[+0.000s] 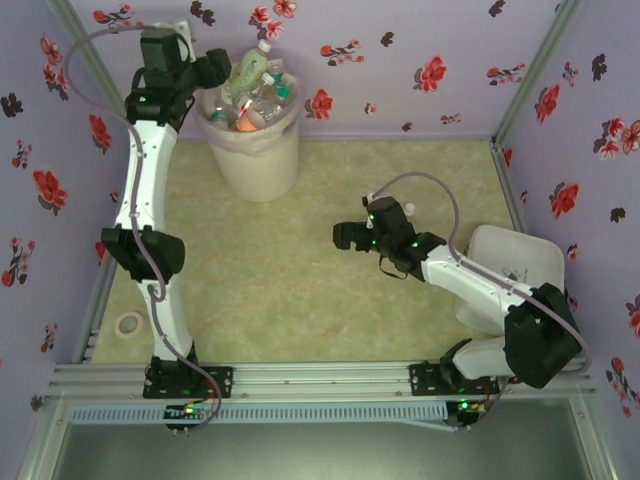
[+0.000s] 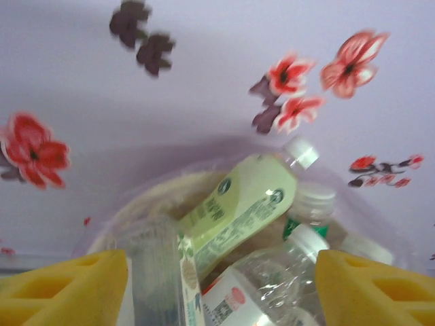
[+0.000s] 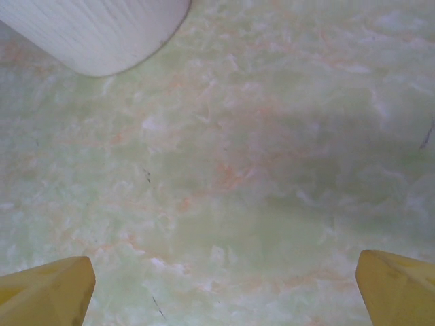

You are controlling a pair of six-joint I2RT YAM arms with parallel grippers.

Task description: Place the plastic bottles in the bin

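Seemingly almost finished: bottles (image 1: 255, 85) fill the bin (image 1: 258, 160); left claw (image 2: 221, 272) hangs spread above them, right claw (image 3: 224, 272) spread over bare desk (image 1: 300, 280); little seems left.

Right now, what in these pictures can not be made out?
1. Top external: plastic bottles in the bin: lower ones hidden by those on top; count unclear.
2. Left wrist: print on the green-labelled bottle, blurred.
3. Right wrist: the bin's upper part, cut off by the top edge.
4. Top external: a small pale ring at the left edge of the table, too small to identify.
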